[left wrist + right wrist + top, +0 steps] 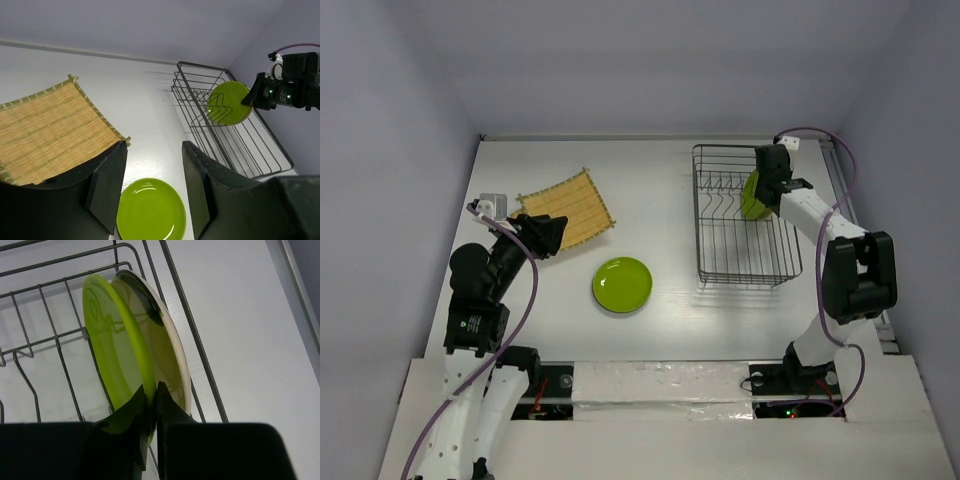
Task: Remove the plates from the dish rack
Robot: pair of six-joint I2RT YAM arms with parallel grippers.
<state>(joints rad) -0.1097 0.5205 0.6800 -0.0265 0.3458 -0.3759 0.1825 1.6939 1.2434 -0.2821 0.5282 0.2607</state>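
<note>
Presently, right gripper (151,395) pinches lime green plate (107,340) at rim — left gripper (153,165) open, empty. Touching cream plate (172,355) may drag out too.

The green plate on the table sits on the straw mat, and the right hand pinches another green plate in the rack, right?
No. The top view shows the loose green plate on the bare table beside the straw mat, not on it. The right gripper does pinch an upright green plate in the rack.
</note>
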